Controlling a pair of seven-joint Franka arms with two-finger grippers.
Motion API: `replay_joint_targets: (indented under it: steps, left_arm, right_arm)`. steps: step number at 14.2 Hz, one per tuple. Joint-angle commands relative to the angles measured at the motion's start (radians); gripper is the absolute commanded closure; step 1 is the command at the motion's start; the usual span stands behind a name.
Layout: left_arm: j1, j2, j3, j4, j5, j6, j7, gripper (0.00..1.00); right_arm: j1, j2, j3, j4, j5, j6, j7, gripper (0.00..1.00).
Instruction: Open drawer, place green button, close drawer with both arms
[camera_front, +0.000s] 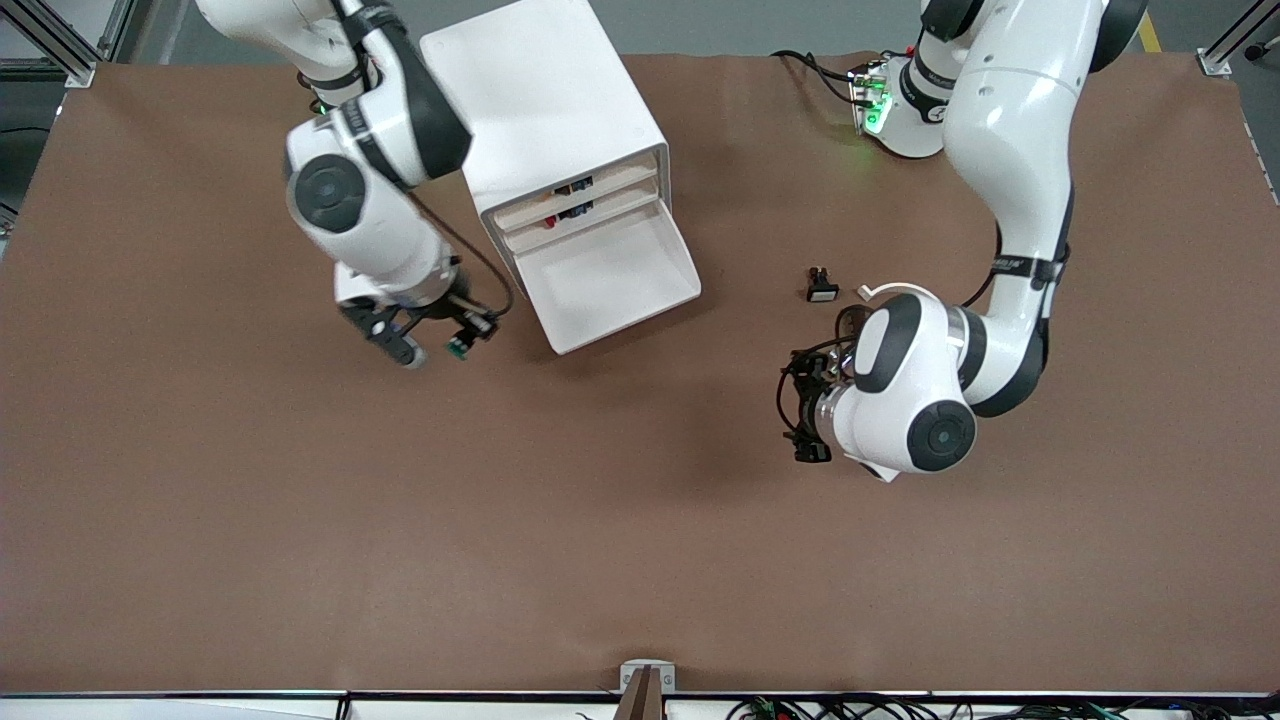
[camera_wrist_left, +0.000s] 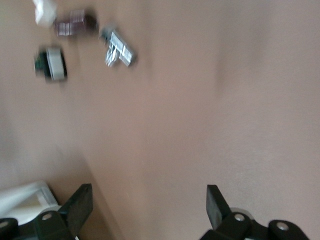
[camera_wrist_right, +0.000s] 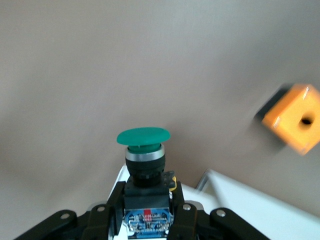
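Note:
The white cabinet (camera_front: 545, 100) stands toward the robots' side of the table. Its drawer (camera_front: 610, 270), third from the top, is pulled out, and its tray looks empty. My right gripper (camera_front: 440, 340) is over the bare table beside the drawer's front corner, toward the right arm's end. It is shut on the button (camera_front: 458, 347). In the right wrist view the gripper (camera_wrist_right: 147, 200) clamps the black-and-blue body with the green cap (camera_wrist_right: 143, 136) sticking out. My left gripper (camera_front: 805, 410) is open and empty over the bare table, toward the left arm's end; the left wrist view shows its fingers (camera_wrist_left: 82, 205) wide apart.
A black switch with a white face (camera_front: 822, 288) lies on the table beside the left arm's wrist. An orange box with a hole (camera_wrist_right: 295, 117) shows in the right wrist view; I cannot find it in the front view. The brown table (camera_front: 600, 520) stretches toward the camera.

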Motion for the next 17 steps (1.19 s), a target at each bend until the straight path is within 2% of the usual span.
replay_joint_targets:
  steps: [1,4,6,9,11,13,14,15,17]
  left_arm:
    - [0.001,-0.07,0.007,-0.024,0.064,-0.025,0.21,0.0]
    - [-0.004,-0.103,0.009,-0.04,0.092,-0.026,0.497,0.0]
    - [-0.004,-0.103,0.007,-0.047,0.103,-0.026,0.621,0.0]
    - [-0.014,-0.101,0.003,-0.066,0.133,-0.025,0.827,0.0]
    - [-0.014,-0.092,-0.007,-0.073,0.137,-0.016,0.883,0.0]
    - [-0.036,-0.09,-0.019,-0.121,0.138,0.058,0.883,0.0]
    - [-0.053,-0.09,-0.021,-0.154,0.137,0.111,0.884,0.0]
    - [-0.065,-0.089,-0.021,-0.174,0.137,0.153,0.886,0.0]
    - [-0.102,-0.067,-0.024,-0.185,0.135,0.201,0.886,0.0]
  right_arm:
    - [0.116,0.029,-0.015,0.008,-0.008,0.051,0.251,1.0]
    - [0.2,0.07,-0.015,0.008,-0.013,0.085,0.431,1.0]
    - [0.243,0.112,-0.015,0.006,-0.03,0.138,0.546,1.0]
    - [0.274,0.169,-0.015,0.011,-0.066,0.186,0.606,1.0]
    - [0.282,0.198,-0.015,0.014,-0.066,0.22,0.638,1.0]
    - [0.282,0.213,-0.015,0.026,-0.068,0.223,0.645,1.0]
    - [0.282,0.215,-0.015,0.031,-0.068,0.222,0.645,0.12]
    - [0.283,0.215,-0.015,0.032,-0.071,0.218,0.643,0.0]
    - [0.276,0.215,-0.016,0.06,-0.076,0.208,0.631,0.0]
